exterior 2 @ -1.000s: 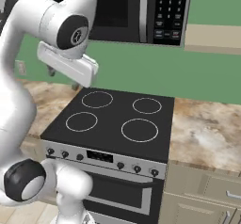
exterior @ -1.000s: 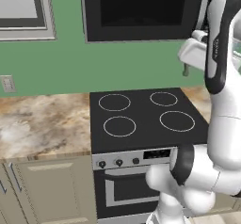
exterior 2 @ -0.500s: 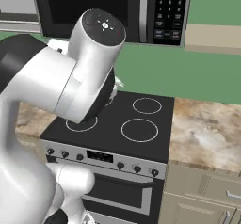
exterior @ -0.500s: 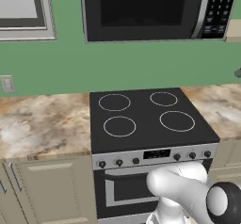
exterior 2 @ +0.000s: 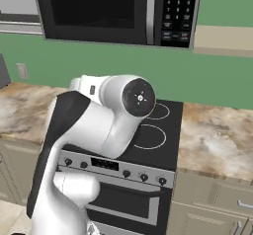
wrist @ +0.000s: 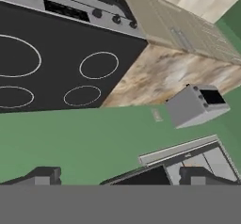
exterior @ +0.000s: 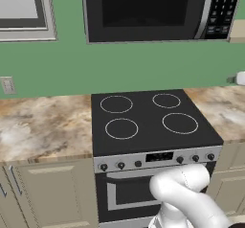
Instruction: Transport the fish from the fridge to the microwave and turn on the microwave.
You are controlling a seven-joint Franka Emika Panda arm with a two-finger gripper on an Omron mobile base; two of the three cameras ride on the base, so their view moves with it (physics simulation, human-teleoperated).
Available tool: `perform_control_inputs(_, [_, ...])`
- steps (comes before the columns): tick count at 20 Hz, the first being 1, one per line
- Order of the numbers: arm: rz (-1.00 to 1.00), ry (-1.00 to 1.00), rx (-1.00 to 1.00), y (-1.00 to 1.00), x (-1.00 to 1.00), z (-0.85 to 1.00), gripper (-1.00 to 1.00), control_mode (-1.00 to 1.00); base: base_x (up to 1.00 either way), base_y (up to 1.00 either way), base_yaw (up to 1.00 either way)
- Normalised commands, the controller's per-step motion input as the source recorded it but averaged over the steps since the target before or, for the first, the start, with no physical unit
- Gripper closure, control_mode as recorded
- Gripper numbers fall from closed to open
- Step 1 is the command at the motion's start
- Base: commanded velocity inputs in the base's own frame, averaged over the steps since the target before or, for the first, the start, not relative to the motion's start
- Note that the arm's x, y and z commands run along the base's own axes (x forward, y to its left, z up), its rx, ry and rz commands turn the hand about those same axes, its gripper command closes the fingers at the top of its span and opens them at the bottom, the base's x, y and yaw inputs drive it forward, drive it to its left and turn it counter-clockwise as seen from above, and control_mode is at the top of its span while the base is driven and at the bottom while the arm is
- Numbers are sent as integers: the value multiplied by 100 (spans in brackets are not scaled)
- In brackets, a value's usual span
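Black four-ring stove (exterior: pixel 148 119) is sitting mid-frame in the left base view, its knob panel (exterior: pixel 158 158) running along the front edge and the oven door below. Marbled desk (exterior: pixel 43 126) is flanking the stove on both sides; beige cabinet doors (exterior: pixel 45 196) are showing at lower left. Green wall is carrying a pale outlet (exterior: pixel 7 85) at the left edge and a framed window (exterior: pixel 21 11) at upper left. In the hand view, which is rolled upside down, a grey toaster-like box (wrist: pixel 195 104) is standing on the desk at right of centre.

The microwave (exterior: pixel 158 9) is hanging across the top of the left base view, door shut, keypad (exterior: pixel 224 9) at upper right. In the right base view it is occupying the top centre (exterior 2: pixel 113 9).

Arm is folding low: a white elbow link is bulging at lower centre-right of the left base view, and a large round joint is blocking the stove's left half in the right base view.

Gripper (wrist: pixel 117 176): two dark tips are standing wide apart at the bottom of the hand view, nothing between them. Fish and fridge: position cannot be told.
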Motion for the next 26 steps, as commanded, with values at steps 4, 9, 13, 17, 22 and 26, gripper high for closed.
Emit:
perform_control_inputs(4, [0,0,16,-41,81,-3,-100,-100,0,0,0])
perform_control_inputs(9, [0,20,39,-77,64,1,-100,-100,0,0,0])
perform_control_inputs(13, [0,41,64,-94,54,0,-100,-100,0,0,0])
perform_control_inputs(17, [0,31,58,-78,56,4,-100,-100,0,0,0])
perform_control_inputs(22, [-1,21,41,-49,54,27,-100,-100,0,0,0])
perform_control_inputs(26, [-12,12,25,0,41,1,100,-100,0,0,0])
